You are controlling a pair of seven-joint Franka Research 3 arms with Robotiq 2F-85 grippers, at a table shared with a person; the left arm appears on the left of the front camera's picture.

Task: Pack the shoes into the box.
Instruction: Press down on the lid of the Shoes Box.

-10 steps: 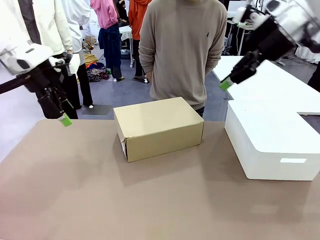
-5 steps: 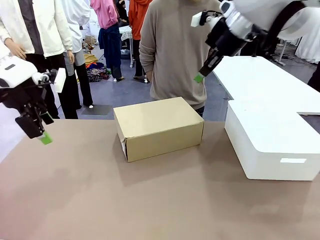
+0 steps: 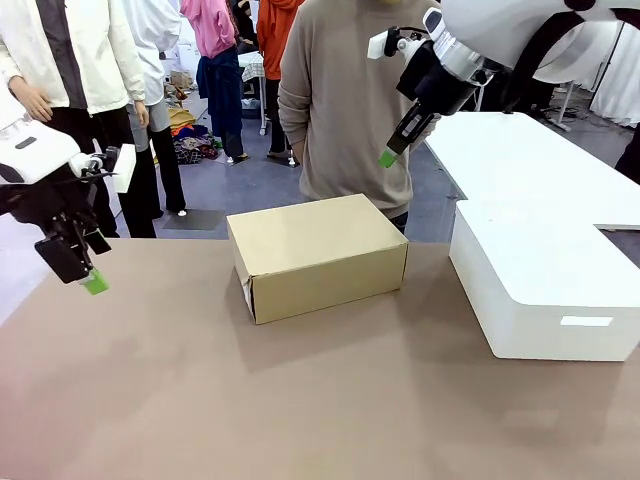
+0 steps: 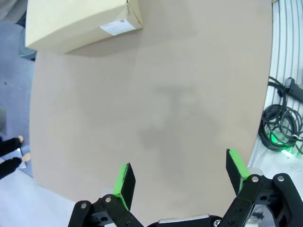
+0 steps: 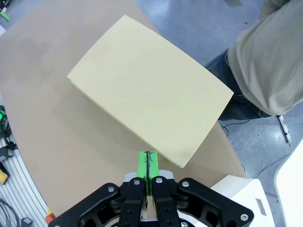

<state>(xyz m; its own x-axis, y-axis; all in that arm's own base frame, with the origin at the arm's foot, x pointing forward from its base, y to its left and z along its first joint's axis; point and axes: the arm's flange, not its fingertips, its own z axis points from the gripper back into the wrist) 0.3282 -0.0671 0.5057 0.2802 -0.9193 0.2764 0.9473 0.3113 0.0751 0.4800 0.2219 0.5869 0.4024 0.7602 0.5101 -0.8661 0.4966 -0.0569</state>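
Plain brown cardboard shoebox [image 3: 318,255]: lid shut, resting on the tan surface [image 3: 300,400] toward its far edge, near the middle; a white label on one end wall.

Large white box [image 3: 545,280]: at the surface's right edge, well apart from the shoebox.

Left gripper [image 3: 90,277]: raised over the surface's left side, green pads spread wide, holding nothing.

Right gripper [image 3: 388,157]: raised above the shoebox's near right corner, pads pressed together, holding nothing.

Person in a beige sweater [image 3: 365,95]: standing at the far edge behind the shoebox.

White arms, black hands [image 3: 388,158], green pads
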